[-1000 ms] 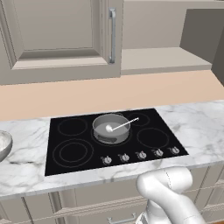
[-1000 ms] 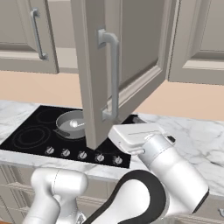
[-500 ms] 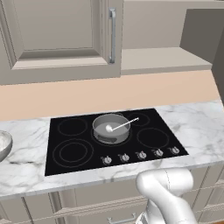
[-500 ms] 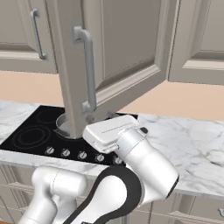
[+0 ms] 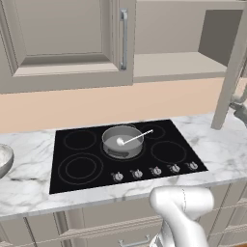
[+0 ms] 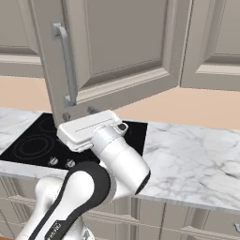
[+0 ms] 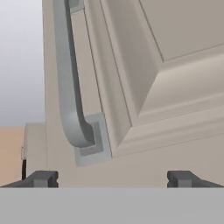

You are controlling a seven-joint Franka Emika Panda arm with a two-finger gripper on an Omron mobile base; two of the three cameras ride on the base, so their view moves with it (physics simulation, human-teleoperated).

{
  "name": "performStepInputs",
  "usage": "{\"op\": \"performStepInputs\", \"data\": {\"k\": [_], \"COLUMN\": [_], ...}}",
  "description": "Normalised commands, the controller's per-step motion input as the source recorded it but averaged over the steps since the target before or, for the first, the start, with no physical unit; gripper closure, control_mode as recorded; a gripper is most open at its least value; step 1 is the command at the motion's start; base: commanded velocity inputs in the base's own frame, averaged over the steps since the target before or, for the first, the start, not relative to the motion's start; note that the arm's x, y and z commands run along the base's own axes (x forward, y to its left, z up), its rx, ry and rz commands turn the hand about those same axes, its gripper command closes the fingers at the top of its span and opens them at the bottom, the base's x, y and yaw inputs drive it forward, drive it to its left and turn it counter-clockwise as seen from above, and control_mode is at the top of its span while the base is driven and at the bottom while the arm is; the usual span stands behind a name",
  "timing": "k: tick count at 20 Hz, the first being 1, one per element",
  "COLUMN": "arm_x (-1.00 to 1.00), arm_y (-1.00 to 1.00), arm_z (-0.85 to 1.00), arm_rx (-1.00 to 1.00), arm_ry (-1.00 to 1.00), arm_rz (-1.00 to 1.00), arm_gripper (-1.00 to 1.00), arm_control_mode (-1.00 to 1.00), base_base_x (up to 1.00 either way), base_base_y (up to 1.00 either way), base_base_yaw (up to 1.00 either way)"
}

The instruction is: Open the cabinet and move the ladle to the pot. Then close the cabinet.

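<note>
While no brand, label or readable writing appears anywhere but on the robot's arm, the scene is a rendered kitchen with a marble counter (image 5: 219,144) and a black cooktop (image 5: 91,166) set into it. One pot (image 5: 121,141) stands on the cooktop's rear middle burner, and one ladle (image 5: 131,139) rests in it, bowl down inside and thin handle leaning over the rim toward the right. The cooktop shows four burner rings besides the one under the pot, and five knobs along its front edge. One cabinet (image 5: 62,43) hangs above with two doors: the left door is shut, its vertical bar handle at its right edge; the right door (image 6: 117,51) is swung partly out, so the left base view looks past it onto a bare shelf inside. That view also catches the rim of a pale bowl (image 5: 4,159) at the far left of the counter. From the right base view the open door's face and its one handle (image 6: 65,63) are in sight, and the white hand hides the pot just below the door's lower edge. Along the hand view, the gripper (image 7: 113,178) has its two fingertips spread wide, grasping nothing, close to the door face with the handle's lower end (image 7: 78,131) up and left of them.
</note>
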Motion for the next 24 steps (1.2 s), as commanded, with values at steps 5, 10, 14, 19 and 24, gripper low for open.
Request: {"op": "performStepInputs", "data": {"k": [5, 10, 14, 19, 24], "arm_x": [0.59, 0.78, 0.79, 0.76, 0.58], "arm_y": [0.37, 0.16, 0.08, 0.1, 0.13], "arm_z": [0.06, 0.01, 0.02, 0.03, 0.05], "arm_rx": [0.0, 0.0, 0.0, 0.0, 0.0], "arm_ry": [-0.01, 0.0, 0.0, 0.0, 0.0], "arm_rz": [0.0, 0.0, 0.0, 0.0, 0.0], "arm_gripper": [-1.0, -1.0, -1.0, -1.0, -1.0], "arm_control_mode": [-1.0, -1.0, -1.0, -1.0, -1.0], "base_base_x": [0.0, 0.0, 0.0, 0.0, 0.0], "base_base_y": [0.0, 0.0, 0.0, 0.0, 0.0], "base_base_yaw": [0.0, 0.0, 0.0, 0.0, 0.0]}}
